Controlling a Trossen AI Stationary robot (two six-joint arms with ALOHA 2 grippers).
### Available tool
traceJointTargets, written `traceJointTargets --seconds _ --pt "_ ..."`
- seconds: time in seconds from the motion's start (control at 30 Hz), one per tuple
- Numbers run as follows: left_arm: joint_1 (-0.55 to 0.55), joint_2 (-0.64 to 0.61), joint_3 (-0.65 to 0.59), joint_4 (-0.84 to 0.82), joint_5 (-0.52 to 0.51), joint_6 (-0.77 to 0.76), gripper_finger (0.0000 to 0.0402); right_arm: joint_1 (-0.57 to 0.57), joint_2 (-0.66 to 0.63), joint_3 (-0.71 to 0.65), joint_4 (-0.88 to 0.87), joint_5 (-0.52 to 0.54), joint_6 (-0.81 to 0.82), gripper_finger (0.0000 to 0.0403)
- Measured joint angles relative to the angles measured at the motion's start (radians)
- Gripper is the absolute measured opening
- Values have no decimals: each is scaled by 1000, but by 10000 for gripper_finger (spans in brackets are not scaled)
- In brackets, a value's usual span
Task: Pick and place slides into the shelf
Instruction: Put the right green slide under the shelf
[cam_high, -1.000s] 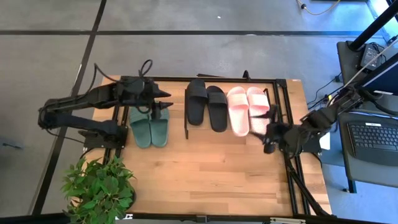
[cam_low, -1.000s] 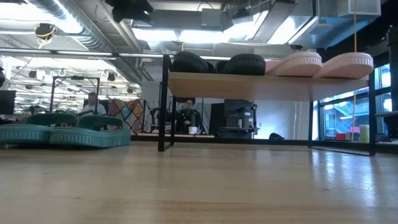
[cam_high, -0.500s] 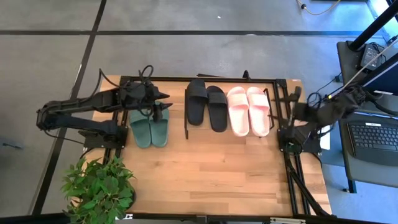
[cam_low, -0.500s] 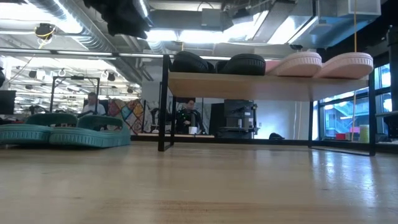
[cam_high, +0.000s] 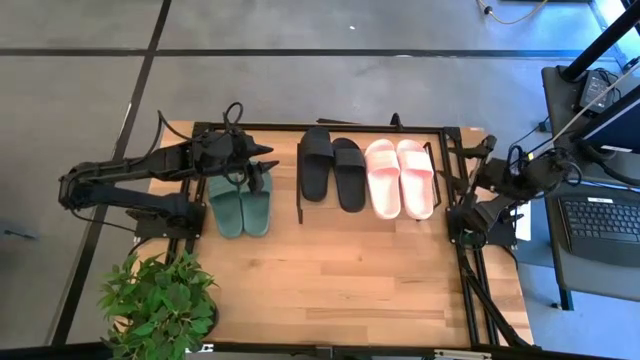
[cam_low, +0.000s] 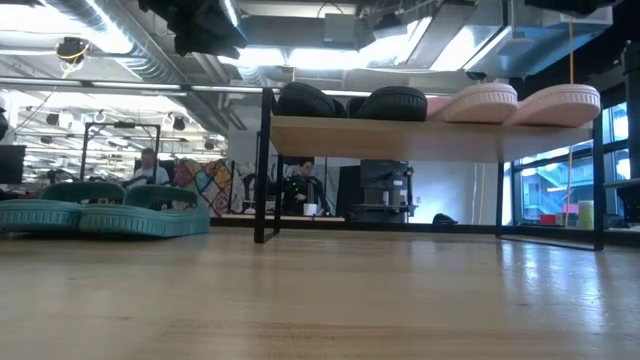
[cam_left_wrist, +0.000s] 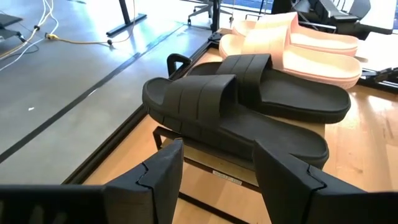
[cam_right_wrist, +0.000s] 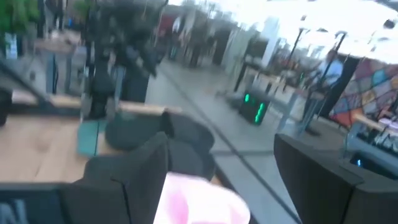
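Left gripper hovers empty, fingers spread, above the green slides, pointing toward the shelf rather than down at them; they sit on the table, left of the shelf. Right gripper is still moving, open and empty off the right edge; black slides and pink slides sit on the shelf.

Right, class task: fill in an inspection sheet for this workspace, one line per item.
Surface: wooden table, front half bare.
Job's things: black slides and pink slides on the shelf; green slides on the table beside it.
Clutter: potted plant at the front left corner.
Grippers: left gripper open, empty, above the green slides; right gripper open, empty, at the right edge.
Cables: loop on the left arm.
Surroundings: laptop at right; people far behind.
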Motion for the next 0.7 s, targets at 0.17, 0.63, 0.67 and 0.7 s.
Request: traceJointTargets --seconds 0.17,0.63,0.67,0.7 --pt "0 0 0 1 0 2 185 0 -141 -69 137 0 -120 287" --pt "0 3 -1 6 -51 3 185 0 -220 -114 183 88 -206 287" --pt "0 5 -1 6 -57 3 185 0 -220 -117 177 88 -193 287" --pt "1 7 -1 5 -64 3 185 0 -220 -126 177 88 -189 287"
